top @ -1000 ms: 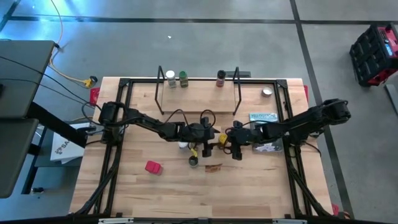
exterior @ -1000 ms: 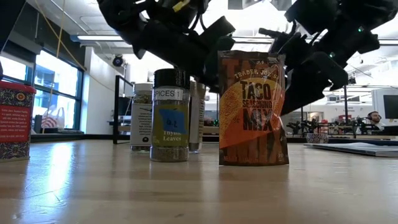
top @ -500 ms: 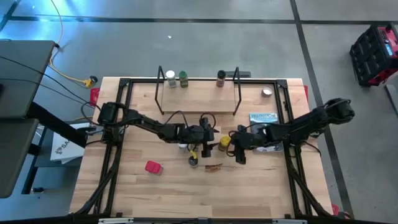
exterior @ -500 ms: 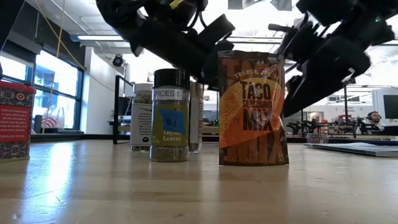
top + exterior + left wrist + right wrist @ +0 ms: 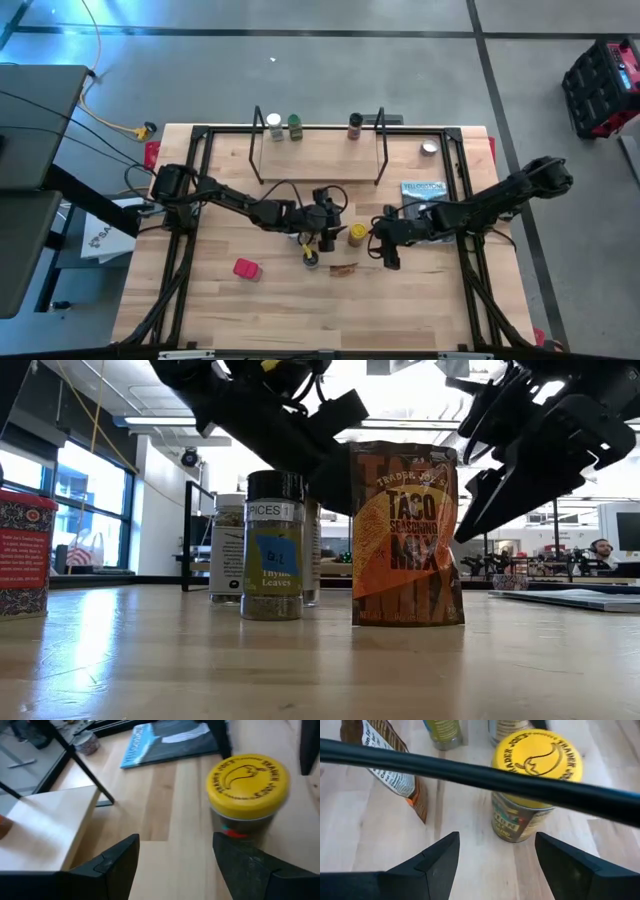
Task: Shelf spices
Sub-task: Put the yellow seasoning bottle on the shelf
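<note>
Wooden tabletop: both open, empty grippers, left gripper and right gripper, flank the yellow-lidded jar; they are moving apart

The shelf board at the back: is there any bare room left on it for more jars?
Yes. On the shelf, three jars stand along the back edge; the front of the board is bare, as is the gap between the green-lidded jar and the third jar. The table's middle is crowded: both tools, the yellow-lidded jar and the packet.
</note>
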Controlling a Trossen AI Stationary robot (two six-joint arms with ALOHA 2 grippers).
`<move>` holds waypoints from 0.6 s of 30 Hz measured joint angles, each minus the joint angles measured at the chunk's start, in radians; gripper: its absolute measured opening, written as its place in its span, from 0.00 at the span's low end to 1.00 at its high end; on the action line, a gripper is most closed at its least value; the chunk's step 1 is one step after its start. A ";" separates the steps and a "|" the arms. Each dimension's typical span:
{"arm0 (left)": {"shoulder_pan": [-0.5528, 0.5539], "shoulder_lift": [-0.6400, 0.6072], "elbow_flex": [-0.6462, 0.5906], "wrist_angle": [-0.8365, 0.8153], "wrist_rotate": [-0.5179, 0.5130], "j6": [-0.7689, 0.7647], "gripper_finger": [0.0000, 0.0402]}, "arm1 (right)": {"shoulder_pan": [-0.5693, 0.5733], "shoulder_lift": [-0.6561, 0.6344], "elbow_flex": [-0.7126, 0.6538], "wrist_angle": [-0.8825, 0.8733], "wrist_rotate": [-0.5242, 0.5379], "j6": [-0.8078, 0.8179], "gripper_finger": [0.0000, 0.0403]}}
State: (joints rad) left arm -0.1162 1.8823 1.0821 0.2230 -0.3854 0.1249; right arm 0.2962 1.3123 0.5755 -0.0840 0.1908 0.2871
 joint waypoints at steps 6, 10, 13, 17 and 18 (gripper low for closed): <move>-0.034 -0.014 0.003 -0.062 -0.051 -0.004 0.62 | -0.001 -0.059 0.000 -0.002 0.040 -0.027 0.63; -0.068 -0.070 0.002 -0.230 -0.227 -0.009 0.62 | -0.015 -0.107 0.001 0.011 0.052 -0.084 0.63; -0.092 -0.145 0.002 -0.344 -0.339 -0.055 0.62 | -0.035 -0.114 0.022 0.021 0.053 -0.155 0.63; -0.116 -0.215 0.003 -0.461 -0.419 -0.126 0.62 | -0.079 -0.105 0.027 0.107 0.032 -0.250 0.63; -0.120 -0.227 0.003 -0.471 -0.430 -0.142 0.62 | -0.092 -0.099 0.027 0.123 0.013 -0.265 0.63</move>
State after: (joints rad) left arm -0.2364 1.6549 1.0851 -0.2483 -0.8157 -0.0174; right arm 0.2044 1.2135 0.6029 0.0395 0.2038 0.0218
